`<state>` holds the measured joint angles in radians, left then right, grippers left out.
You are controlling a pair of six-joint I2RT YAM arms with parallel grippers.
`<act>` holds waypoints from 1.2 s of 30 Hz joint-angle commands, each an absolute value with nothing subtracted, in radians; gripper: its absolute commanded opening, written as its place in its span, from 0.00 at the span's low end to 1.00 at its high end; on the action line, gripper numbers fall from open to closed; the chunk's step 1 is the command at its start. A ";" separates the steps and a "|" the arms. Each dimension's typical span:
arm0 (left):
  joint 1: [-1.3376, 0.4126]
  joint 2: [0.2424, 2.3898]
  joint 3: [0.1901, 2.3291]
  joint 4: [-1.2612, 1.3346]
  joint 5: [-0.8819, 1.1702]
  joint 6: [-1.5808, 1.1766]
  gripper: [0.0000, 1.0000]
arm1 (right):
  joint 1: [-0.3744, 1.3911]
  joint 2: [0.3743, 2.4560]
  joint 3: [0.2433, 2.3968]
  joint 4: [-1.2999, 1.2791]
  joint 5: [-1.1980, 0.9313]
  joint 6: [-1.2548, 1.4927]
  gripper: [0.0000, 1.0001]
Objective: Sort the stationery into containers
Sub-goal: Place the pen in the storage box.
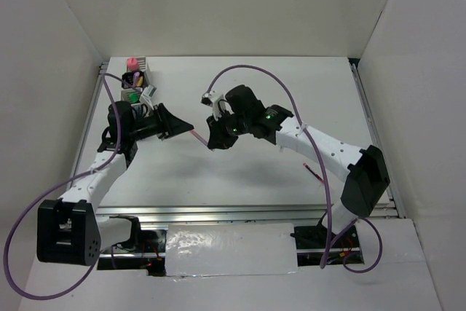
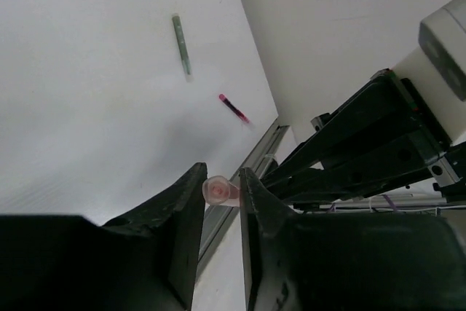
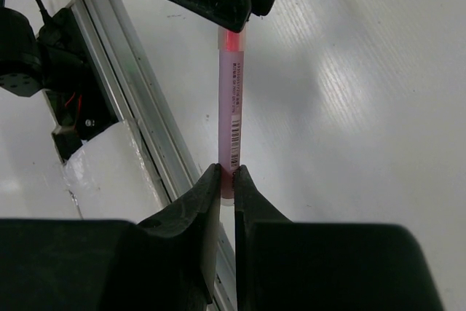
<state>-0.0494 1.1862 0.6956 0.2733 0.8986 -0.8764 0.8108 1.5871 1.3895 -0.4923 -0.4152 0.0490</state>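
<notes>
1. Top view: the left hand (image 1: 188, 130) and the right hand (image 1: 212, 138) meet nose to nose above the middle of the white tabletop (image 1: 291, 92). A thin translucent pink pen (image 1: 198, 136) bridges them in the air. This reads as a handover. The cluster of black and silver mesh pen-holder cups (image 1: 135, 84) stands at the far left corner, on the left arm's side, so the pen is probably meant to go to that arm. A pink-topped marker (image 1: 132, 62) stands upright in the cups. A thin red pen (image 1: 314, 174) lies loose on the tabletop near the right arm, not yet sorted.

2. Left wrist view: the left hand's fingers stand narrow and closely flank the round end of the pink pen. Whether they actually press on it cannot be told. On the tabletop beyond, a grey-green pen (image 2: 182, 45) lies apart from the red pen.

3. Right wrist view: the right hand is clamped tight on the pink pen's near end, just past its barcode. It holds the pen straight out so that the far end sits between the left hand's fingers. If the right hand let go before the other grip is firm, the pen would likely drop.
</notes>
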 commanded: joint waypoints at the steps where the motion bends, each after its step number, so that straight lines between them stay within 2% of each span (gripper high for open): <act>1: -0.052 1.149 0.681 0.394 0.949 -0.942 0.36 | 0.839 1.592 1.442 -0.483 -0.402 0.025 0.00; 3: -0.046 1.141 0.672 0.420 0.956 -0.962 0.30 | 0.845 1.595 1.443 -0.483 -0.400 0.023 0.00; 4: -0.043 1.138 0.666 0.422 0.956 -0.968 0.19 | 0.850 1.597 1.445 -0.486 -0.399 0.023 0.00; 6: -0.029 1.123 0.676 0.388 0.934 -0.951 0.04 | 0.851 1.606 1.465 -0.503 -0.396 0.023 0.01; 8: -0.006 1.086 0.690 0.281 0.888 -0.887 0.00 | 0.847 1.626 1.488 -0.528 -0.391 0.025 0.16; 9: 0.042 1.072 0.696 0.256 0.876 -0.870 0.00 | 0.842 1.631 1.500 -0.540 -0.388 0.032 0.34; 12: 0.150 1.017 0.742 0.120 0.822 -0.767 0.00 | 0.810 1.594 1.473 -0.515 -0.388 0.075 0.69; 14: 0.193 0.994 0.807 -0.065 0.761 -0.576 0.00 | 0.775 1.583 1.462 -0.514 -0.373 0.094 0.76; 17: 0.210 0.988 0.960 -0.233 0.480 -0.310 0.00 | 0.704 1.566 1.433 -0.516 -0.338 0.124 0.78; 18: 0.210 0.988 0.969 -0.241 0.318 -0.242 0.00 | 0.683 1.560 1.422 -0.514 -0.322 0.155 0.77; 21: 0.238 1.003 0.973 -0.201 0.157 -0.137 0.00 | 0.594 1.542 1.367 -0.494 -0.284 0.217 0.75; 29: 0.302 1.176 1.002 -0.061 0.098 -0.071 0.00 | 0.434 1.496 1.264 -0.437 -0.147 0.344 0.76; 36: 0.325 1.265 0.988 0.061 0.155 -0.095 0.00 | 0.365 1.462 1.194 -0.408 -0.120 0.367 0.76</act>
<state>0.3141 1.2636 0.9707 -0.0700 0.1371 -0.1070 0.3794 1.5185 1.2224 -0.4629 -0.1463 0.3397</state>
